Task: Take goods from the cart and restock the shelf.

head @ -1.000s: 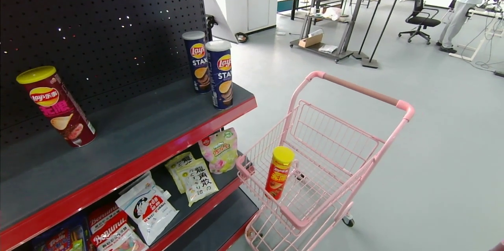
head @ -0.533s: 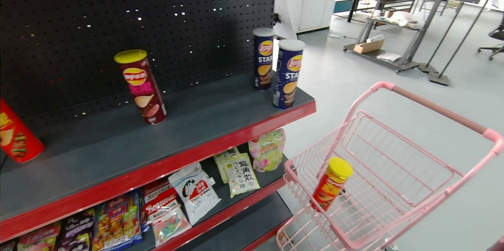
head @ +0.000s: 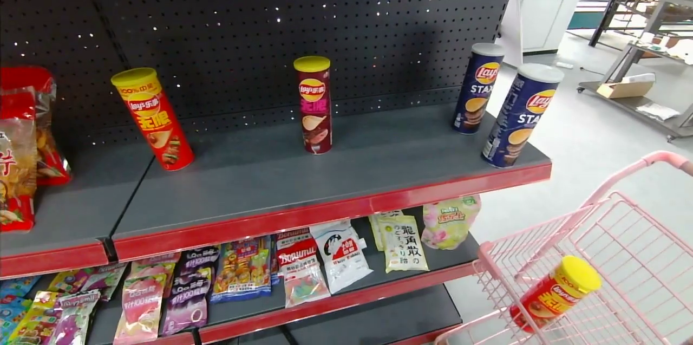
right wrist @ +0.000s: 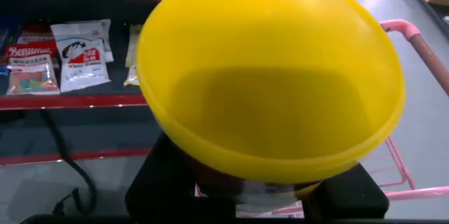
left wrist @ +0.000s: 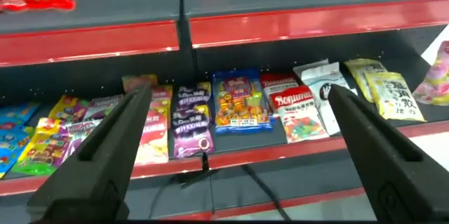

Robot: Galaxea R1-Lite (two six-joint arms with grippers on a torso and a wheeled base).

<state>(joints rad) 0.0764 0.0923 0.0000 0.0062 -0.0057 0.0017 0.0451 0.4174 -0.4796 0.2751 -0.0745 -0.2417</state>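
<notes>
**One can in the grip, one in the cart**

The shelf (head: 379, 171) is a flat, dark grey matte board with a glossy red front lip, backed by a black perforated pegboard (head: 270, 20). Four smooth cylindrical cans stand on it:
- a red can (head: 152, 117) with a yellow lid, leaning left
- an upright maroon can (head: 313, 104), also yellow-lidded
- two dark blue cans (head: 521, 115) with pale grey lids near the right end

Shiny, crinkled snack bags (head: 341, 258) stand propped up on the tier below.

The cart (head: 622, 236) stands at the shelf's right end. It is a pink wire basket with a rounded tubular handle. Inside it the cart can (head: 555, 293), red with a yellow plastic lid, stands near the wire wall nearest the shelf.

The left gripper (left wrist: 238, 90) faces the lower tier. Its two dark, wedge-shaped fingers (left wrist: 105, 154) are spread wide apart — nothing is between them.

The right gripper (right wrist: 256, 196) is clamped on the held can (right wrist: 270, 76). Black pads press both sides of its dark red body, and its round, glossy yellow lid points up at the wrist camera. Past the lid lie the lower tier's bags on one side and the cart's pink handle on the other.
</notes>
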